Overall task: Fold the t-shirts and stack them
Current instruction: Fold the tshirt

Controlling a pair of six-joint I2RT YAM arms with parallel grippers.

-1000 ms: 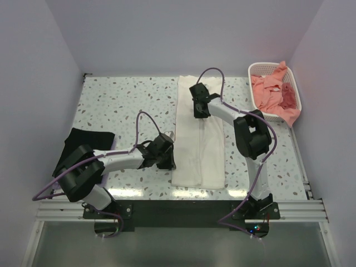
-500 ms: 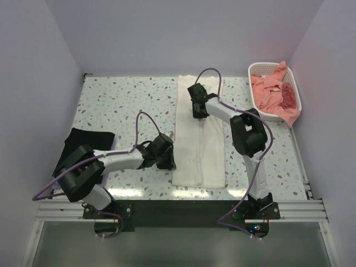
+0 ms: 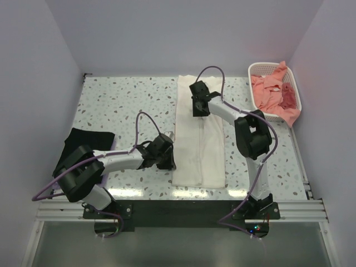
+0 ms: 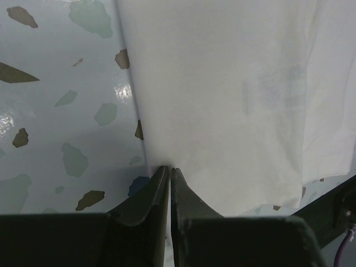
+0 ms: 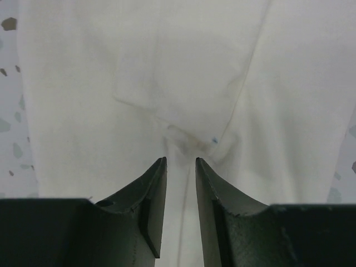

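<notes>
My left gripper [image 4: 168,168] pinches the tee's [image 4: 222,83] left edge; my right gripper [image 5: 181,161] stands parted over its middle. Risk: a one-sided pull could drag the folds askew.

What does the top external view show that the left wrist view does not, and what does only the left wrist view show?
Only the top external view: the white basket with salmon-pink t-shirts at the far right, the black t-shirt at the near left, and the right gripper over the far part of the cream-white t-shirt. Only the left wrist view: the jaws of the left gripper are closed, seemingly pinching that shirt's left edge. Both: the left gripper, the cream-white t-shirt and the speckled table.
</notes>
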